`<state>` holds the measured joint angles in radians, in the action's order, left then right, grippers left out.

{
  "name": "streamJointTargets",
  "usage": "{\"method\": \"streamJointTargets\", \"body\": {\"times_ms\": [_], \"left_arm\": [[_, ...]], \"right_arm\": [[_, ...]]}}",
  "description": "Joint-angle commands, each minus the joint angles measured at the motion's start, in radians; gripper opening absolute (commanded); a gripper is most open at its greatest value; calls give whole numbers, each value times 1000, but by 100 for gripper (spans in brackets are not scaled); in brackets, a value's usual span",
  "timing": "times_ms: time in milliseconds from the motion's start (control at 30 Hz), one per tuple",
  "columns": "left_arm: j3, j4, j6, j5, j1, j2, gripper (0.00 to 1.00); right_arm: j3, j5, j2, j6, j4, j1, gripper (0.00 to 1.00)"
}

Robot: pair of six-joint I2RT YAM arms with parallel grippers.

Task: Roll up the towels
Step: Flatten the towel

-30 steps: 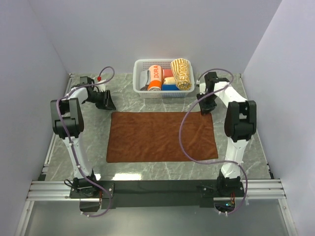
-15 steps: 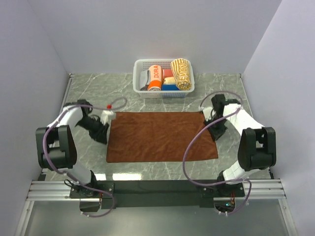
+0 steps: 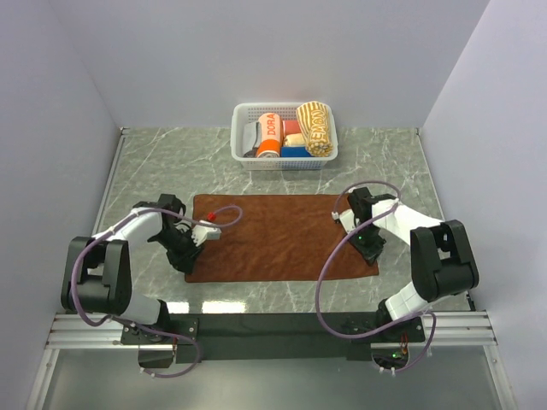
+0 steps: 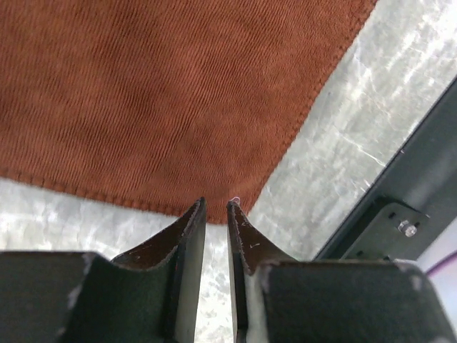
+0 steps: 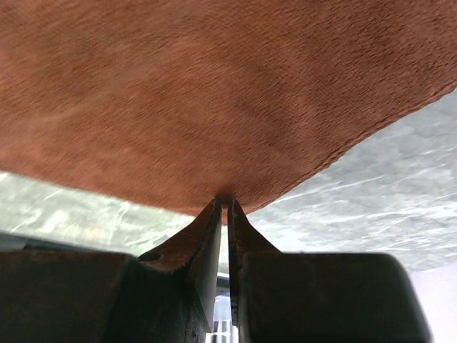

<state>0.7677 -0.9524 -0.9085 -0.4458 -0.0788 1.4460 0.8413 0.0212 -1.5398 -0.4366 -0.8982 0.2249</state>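
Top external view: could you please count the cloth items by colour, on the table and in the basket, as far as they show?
Rust-brown towel, spread flat: 1
Orange DORA roll: 1
Cream-yellow striped roll: 1
Red roll: 1
Plain pale-yellow roll: 1
Blue roll: 1
Grey roll: 1
Total: 7, with the six rolls in the white basket; more may be hidden there.

I see the rust-brown towel [image 3: 278, 239] spread open on the grey marble tabletop [image 3: 402, 162], a plain, lightly wrinkled rectangle with its long sides running left to right. The cream-yellow towel [image 3: 314, 128], orange-striped with lettering, sits rolled up at the right end of the white basket [image 3: 286, 163] behind it.
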Motion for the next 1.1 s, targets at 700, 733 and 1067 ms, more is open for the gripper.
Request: {"method": "streamJointTargets", "body": {"times_ms": [700,733,1067], "left_arm": [[-16,0,-47,213,57,19,12],[-2,-15,-53,196,57,13,16],[172,-95,-52,62,152,68,25]], "right_arm": [[-25,88,-39,3,18,76,28],[-9,68,-23,-8,7,74,31],[271,-199,147,2,-94,24,48]]}}
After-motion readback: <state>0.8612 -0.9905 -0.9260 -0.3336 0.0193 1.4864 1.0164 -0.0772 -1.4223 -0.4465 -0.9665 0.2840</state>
